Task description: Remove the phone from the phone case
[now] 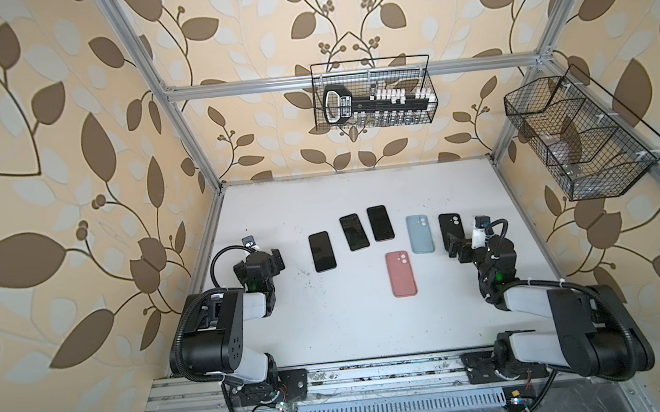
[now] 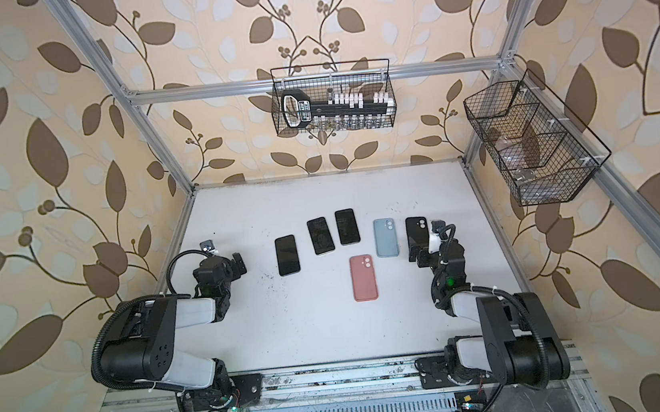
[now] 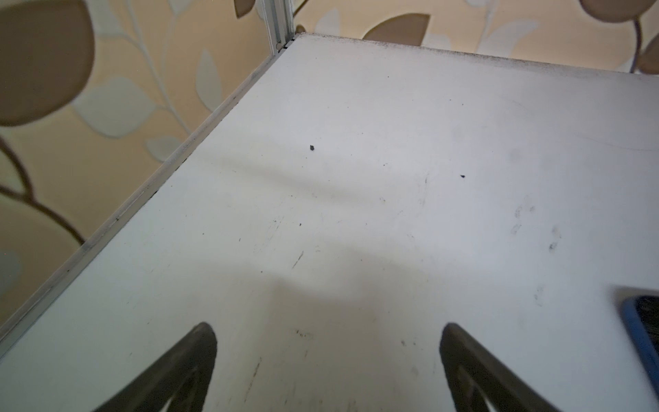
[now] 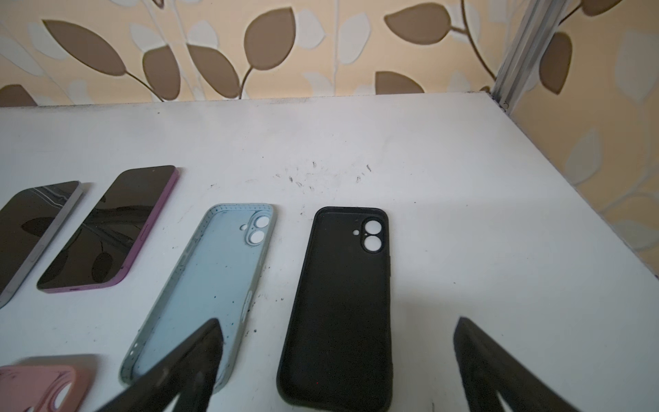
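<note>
**While both pairs of fingers hang open, phones and cases lie apart**

Since neither arm holds anything, the left fingers [image 3: 185, 367] stand spread wide over the bare table [image 3: 356, 160], with only the corner of a blue-edged phone [image 3: 642, 331] off to one side. The right fingers [image 4: 499, 374] are spread just as wide and are empty, straddling the near end of the black case [image 4: 338, 303]. In the wrist view one of them crosses the near end of the blue case [image 4: 214, 278] beside it. Both cases lie hollow side up, with white table showing through their camera holes.

Three phones lie screen up, left of the cases in both top views. The blue-edged one is nearest the left arm, then come a pale-edged phone [image 1: 353, 231] and a purple-edged phone [image 1: 380, 223], close together but not touching. The pink case [image 1: 401, 273] lies alone, nearer the arms' bases, hollow side up. It is empty.
</note>
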You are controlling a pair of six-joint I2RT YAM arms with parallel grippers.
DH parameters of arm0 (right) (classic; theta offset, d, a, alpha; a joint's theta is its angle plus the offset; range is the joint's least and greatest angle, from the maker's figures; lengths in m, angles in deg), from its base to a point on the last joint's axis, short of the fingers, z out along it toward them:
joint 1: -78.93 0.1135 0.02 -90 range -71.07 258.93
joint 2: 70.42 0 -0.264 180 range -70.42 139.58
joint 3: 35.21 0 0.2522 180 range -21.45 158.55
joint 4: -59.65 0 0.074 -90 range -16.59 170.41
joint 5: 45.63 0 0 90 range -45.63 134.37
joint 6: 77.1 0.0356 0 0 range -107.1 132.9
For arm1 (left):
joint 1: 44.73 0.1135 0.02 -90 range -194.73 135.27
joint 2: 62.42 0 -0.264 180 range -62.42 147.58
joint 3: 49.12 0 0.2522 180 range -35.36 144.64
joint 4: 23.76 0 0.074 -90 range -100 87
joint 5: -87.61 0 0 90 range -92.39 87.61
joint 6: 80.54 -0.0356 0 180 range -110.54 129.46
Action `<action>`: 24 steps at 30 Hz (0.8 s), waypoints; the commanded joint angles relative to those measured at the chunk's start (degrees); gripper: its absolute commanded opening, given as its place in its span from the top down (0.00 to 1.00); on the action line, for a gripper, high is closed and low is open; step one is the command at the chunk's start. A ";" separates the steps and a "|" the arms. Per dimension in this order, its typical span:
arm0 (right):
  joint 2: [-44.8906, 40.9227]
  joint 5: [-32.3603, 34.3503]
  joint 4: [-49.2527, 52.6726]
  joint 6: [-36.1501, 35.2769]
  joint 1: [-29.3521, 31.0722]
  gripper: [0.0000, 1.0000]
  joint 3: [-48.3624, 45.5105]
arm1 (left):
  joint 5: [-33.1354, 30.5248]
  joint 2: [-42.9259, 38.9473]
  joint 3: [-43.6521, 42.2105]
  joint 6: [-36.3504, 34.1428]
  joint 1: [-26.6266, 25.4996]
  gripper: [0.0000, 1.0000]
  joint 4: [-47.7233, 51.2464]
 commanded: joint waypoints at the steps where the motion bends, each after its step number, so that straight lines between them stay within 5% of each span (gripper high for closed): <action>1: -0.07 0.30 -6.61 -2.13 0.93 0.00 -1.17 | 1.02 0.01 1.52 0.69 0.10 0.01 -1.42; 24: 0.26 2.78 -6.70 -1.43 1.17 0.00 -0.85 | 7.15 0.42 3.30 -1.87 0.10 0.01 1.21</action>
